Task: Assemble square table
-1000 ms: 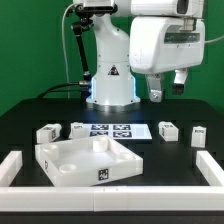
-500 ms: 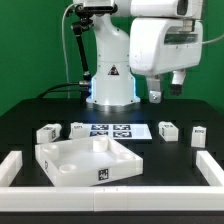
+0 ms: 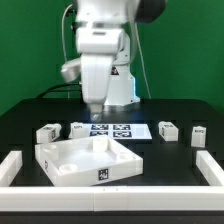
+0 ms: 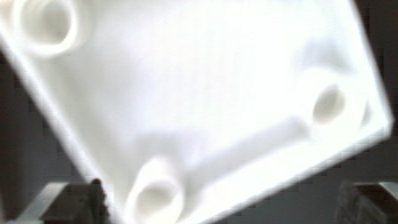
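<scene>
— Gripper first: how does it stand?

— You have your gripper in the air above the tabletop, and it touches nothing. The arm is blurred in the exterior view, so please look at the wrist view. There the two fingers show as dark tips, spread wide apart. Nothing is held between them, and only the tabletop lies below.

— How many parts do you count?

— One tabletop and four legs. The outer left leg and the inner left leg lie on the exterior view's left of the marker board. The inner right leg and the outer right leg lie on its right. All four make one row behind the tabletop, and each is apart from it. You also see three white bars, the left bar, the right bar and the long front bar.

— Which way does the tabletop point?

— It lies flat on the desk, near the front, between the left and right bars. Its hollow side is up, so the rim and the sockets look upward. It is square, so you get no long axis. It is turned a little, with its sides not parallel to the bars. One tag on the near wall faces the camera. In the wrist view you can count three round sockets, and the fourth corner is outside the picture.
</scene>
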`<action>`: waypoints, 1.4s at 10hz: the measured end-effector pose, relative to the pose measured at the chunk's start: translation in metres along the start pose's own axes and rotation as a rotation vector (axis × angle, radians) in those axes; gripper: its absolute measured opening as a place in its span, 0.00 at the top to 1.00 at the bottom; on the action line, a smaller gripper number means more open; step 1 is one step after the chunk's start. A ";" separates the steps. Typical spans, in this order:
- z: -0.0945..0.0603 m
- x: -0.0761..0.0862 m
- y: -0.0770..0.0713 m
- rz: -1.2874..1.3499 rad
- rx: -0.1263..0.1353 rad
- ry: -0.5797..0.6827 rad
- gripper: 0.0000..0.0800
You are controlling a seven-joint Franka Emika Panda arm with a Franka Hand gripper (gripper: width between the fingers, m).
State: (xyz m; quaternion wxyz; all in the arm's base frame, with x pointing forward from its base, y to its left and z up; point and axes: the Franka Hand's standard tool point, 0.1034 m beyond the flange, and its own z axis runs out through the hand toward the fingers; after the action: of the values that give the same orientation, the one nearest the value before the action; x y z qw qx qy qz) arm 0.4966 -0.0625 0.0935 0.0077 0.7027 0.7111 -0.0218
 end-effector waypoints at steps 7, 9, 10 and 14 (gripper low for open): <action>0.037 -0.023 -0.032 -0.281 0.009 -0.017 0.19; 0.062 -0.039 -0.050 -0.266 0.045 -0.005 0.19; 0.071 -0.041 -0.048 -0.262 0.054 -0.001 0.19; 0.081 -0.040 -0.045 -0.263 0.070 0.006 0.48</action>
State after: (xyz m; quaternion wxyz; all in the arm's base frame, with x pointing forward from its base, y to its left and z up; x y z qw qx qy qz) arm 0.4503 -0.1068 0.0152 -0.0219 0.6034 0.7959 -0.0455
